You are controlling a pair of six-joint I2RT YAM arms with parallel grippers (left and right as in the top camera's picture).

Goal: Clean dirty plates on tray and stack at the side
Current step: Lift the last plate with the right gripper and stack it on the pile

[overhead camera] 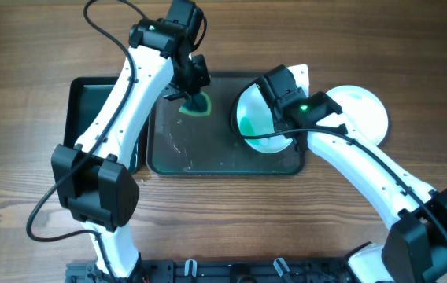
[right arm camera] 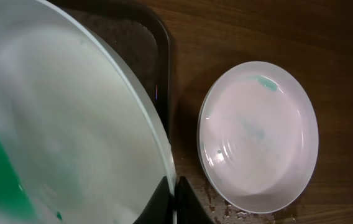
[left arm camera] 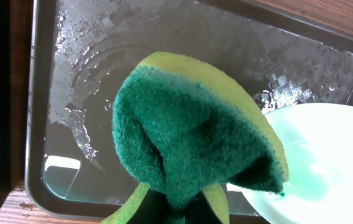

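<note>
One smeared plate [overhead camera: 252, 118] in right hand [right arm camera: 172, 202], sponge [left arm camera: 195, 137] over wet tray [left arm camera: 164, 43] (left wrist)

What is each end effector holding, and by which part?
Left end effector: the sponge, by its folded end. Right end effector: a plate, by its rim.

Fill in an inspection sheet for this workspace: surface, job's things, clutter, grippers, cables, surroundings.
Surface: wooden table, brown grain.
Job's things: tray wet; one plate with a green smear, held tilted over it; plates at the side stacked on the table, faint green marks on top.
Clutter: smaller black tray beside the tray.
Grippers: left gripper shut on green sponge; right gripper shut on the plate's rim.
Cables: black cables loop from both arms.
Surroundings: black rail at the near edge.
</note>
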